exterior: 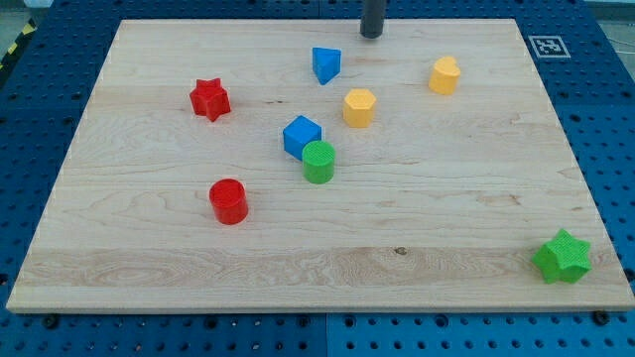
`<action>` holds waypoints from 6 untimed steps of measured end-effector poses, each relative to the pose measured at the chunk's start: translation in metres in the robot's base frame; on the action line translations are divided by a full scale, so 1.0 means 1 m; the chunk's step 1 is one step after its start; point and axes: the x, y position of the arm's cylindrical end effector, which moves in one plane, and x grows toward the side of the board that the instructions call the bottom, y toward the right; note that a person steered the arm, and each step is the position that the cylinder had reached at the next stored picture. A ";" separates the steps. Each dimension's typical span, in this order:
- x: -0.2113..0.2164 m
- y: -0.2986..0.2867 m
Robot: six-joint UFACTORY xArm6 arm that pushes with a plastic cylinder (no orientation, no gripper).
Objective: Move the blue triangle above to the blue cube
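Camera view looks down at a slant on a pale wooden bench [149, 268] resting on a blue perforated surface [40, 119]; a small black-and-white square marker [548, 46] sits at the bench's upper right corner. My tip [372, 35], the lower end of a straight dark rod, stands at the view's top edge of the bench, near its middle; the tool is a plain rod with nothing that opens or closes, and it has hold of nothing. Whether the tip actually meets the wood is hard to judge from this angle.

Below and to the left of my tip, apart from it, lies the small blue triangle block [325, 64]; further down the view, and slightly to the left, sits the blue cube block [302, 136], so the triangle already lies toward the view's top from the cube, with a clear gap between them. A green cylinder block [318, 162] touches, or all but touches, the cube's lower right side; a yellow hexagonal block [359, 107] stands to the cube's upper right, near but apart; a second yellow block of rounded shape [444, 75] lies further right. A red star block [209, 99] sits at the view's left; a red cylinder block [228, 201] lies below it; a green star block [563, 257] rests near the lower right corner, well apart from the rest.
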 end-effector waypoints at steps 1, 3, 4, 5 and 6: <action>0.000 -0.025; 0.040 -0.049; 0.092 -0.049; 0.152 -0.045; 0.200 -0.045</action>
